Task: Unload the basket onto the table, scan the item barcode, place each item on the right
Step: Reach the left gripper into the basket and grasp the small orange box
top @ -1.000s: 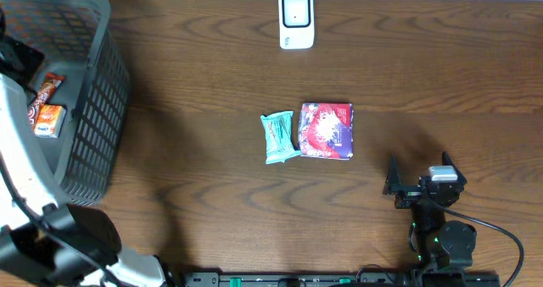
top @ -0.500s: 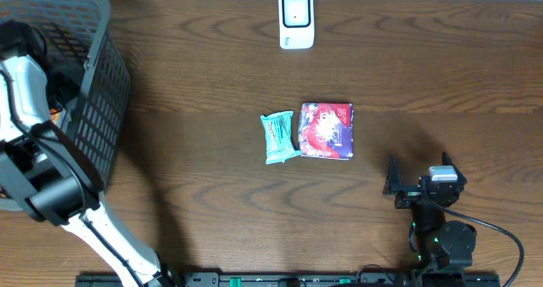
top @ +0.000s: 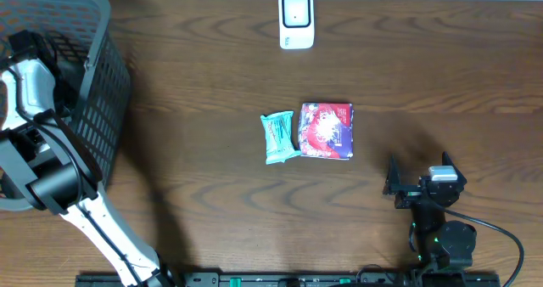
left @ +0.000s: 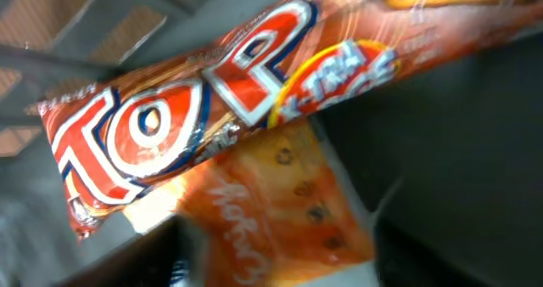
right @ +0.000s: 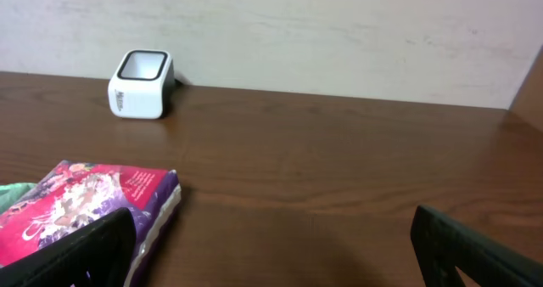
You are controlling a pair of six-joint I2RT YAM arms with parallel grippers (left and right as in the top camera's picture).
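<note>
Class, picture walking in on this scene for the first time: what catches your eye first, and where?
The dark mesh basket at far left, with the left arm down inside it. The left wrist view is filled by a red-and-orange TOP wrapper next to an orange packet. In the middle a teal packet sits beside a red-purple packet.
</note>
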